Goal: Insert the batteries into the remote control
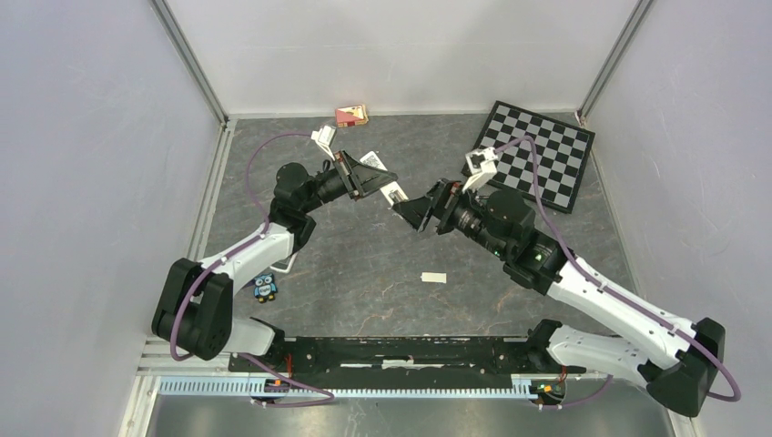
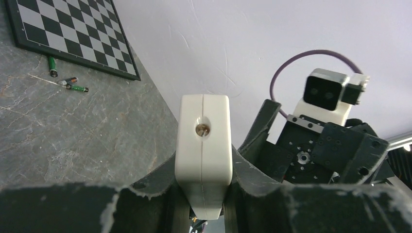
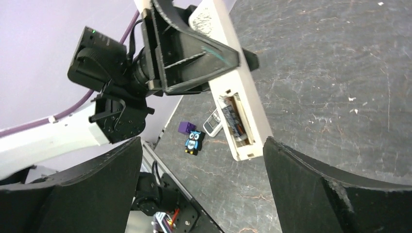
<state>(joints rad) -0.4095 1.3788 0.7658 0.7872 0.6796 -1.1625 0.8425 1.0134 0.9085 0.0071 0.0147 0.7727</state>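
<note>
A: Two arms are seen meeting above mid-table in the top view. The remote control (image 1: 393,193) is held off the table, clamped across its body by the left gripper (image 1: 373,177). The right gripper (image 1: 414,214) is placed just beside the remote's free end. Its jaw spread cannot be told from up here.

B: What else is noted in the top view?

A: A chessboard (image 1: 539,153) is laid at the far right and a small red box (image 1: 351,115) sits by the back wall. An owl figure (image 1: 265,288) is seen near the left arm, and a small white strip (image 1: 433,277) mid-table.

B: Left wrist?

A: The remote's end face is seen pinched between narrow-set fingers (image 2: 121,208). Three batteries (image 2: 77,88) are seen loose on the table, just beside the chessboard's edge and well apart from the remote.

B: Right wrist?

A: The right jaws are spread wide, with nothing gripped. The remote's compartment is seen open, with one battery in it. A purple block (image 3: 184,127) is seen touching the owl on the table beyond.
</note>
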